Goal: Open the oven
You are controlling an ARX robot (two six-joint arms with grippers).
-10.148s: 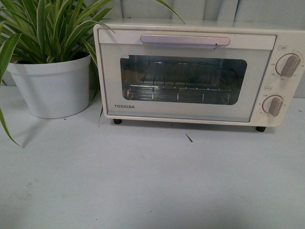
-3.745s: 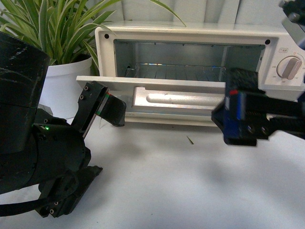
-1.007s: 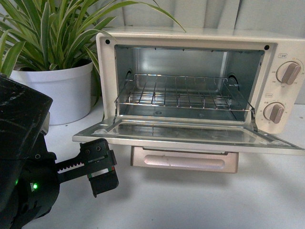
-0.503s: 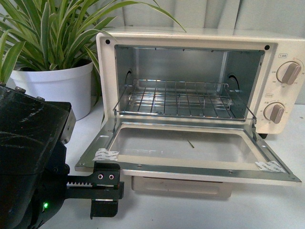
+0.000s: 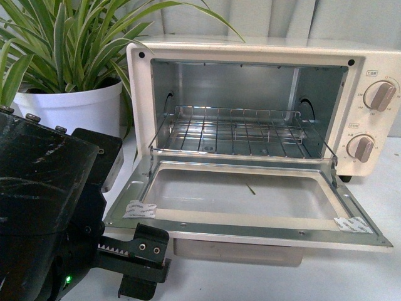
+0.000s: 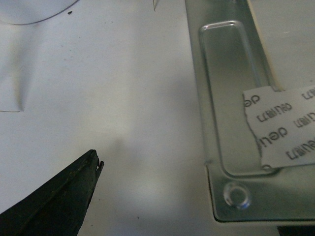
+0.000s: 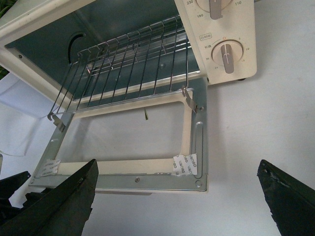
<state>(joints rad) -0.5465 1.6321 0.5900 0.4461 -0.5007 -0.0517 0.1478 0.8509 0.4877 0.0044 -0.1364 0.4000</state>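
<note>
The cream-white oven (image 5: pixel 250 51) stands at the back of the white table with its glass door (image 5: pixel 250 229) swung down and open. The wire rack (image 5: pixel 238 132) shows inside, the pale bar handle (image 5: pixel 238 251) hangs under the door's front edge, and two beige knobs (image 5: pixel 379 95) sit at the right. My left gripper (image 5: pixel 144 263) is open and empty, low beside the door's front left corner (image 6: pixel 231 196). My right gripper (image 7: pixel 177 167) is open and empty, above and in front of the open door (image 7: pixel 123 179); it does not show in the front view.
A white pot (image 5: pixel 69 106) with a long-leaved green plant stands left of the oven. My black left arm (image 5: pixel 44 207) fills the lower left of the front view. White stickers (image 5: pixel 139 209) sit on the door's inner corners.
The door has dropped from nearly level to sloping down at the front. My left gripper has moved lower, still close to the door's edge.
</note>
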